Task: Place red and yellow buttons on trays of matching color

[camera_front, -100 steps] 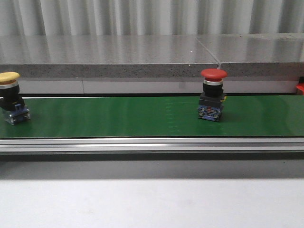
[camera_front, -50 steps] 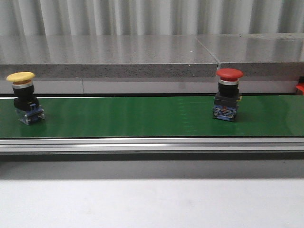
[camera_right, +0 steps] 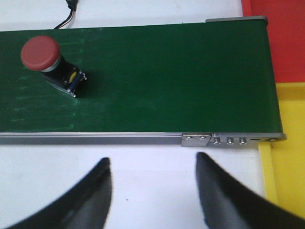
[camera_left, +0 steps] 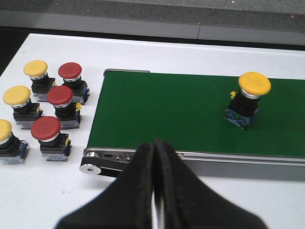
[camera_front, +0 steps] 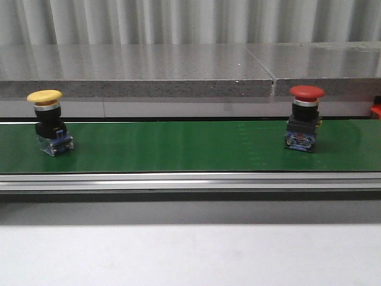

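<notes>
**Both buttons slide right along the belt**

Both buttons have travelled rightward on the green conveyor belt (camera_front: 178, 149) since a second ago: the yellow button (camera_front: 50, 122) was at the far left edge of the front view and now stands further in, while the red button (camera_front: 303, 119) has gone from right of centre to near the right end. They stand upright and well apart.

The belt runs the width of the bench, parallel to its front edge. Past its right end lie the red tray (camera_right: 279, 38) towards the back and the yellow tray (camera_right: 290, 143) towards the front. On the white bench top beyond the belt's left end sits a cluster of spare buttons (camera_left: 47, 112), red and yellow mixed.

The right gripper (camera_right: 153, 191) hangs over the front edge, fingers spread wide, nothing between them. The left gripper (camera_left: 155, 181) hovers near the belt's left end, fingers pressed together and holding nothing.
</notes>
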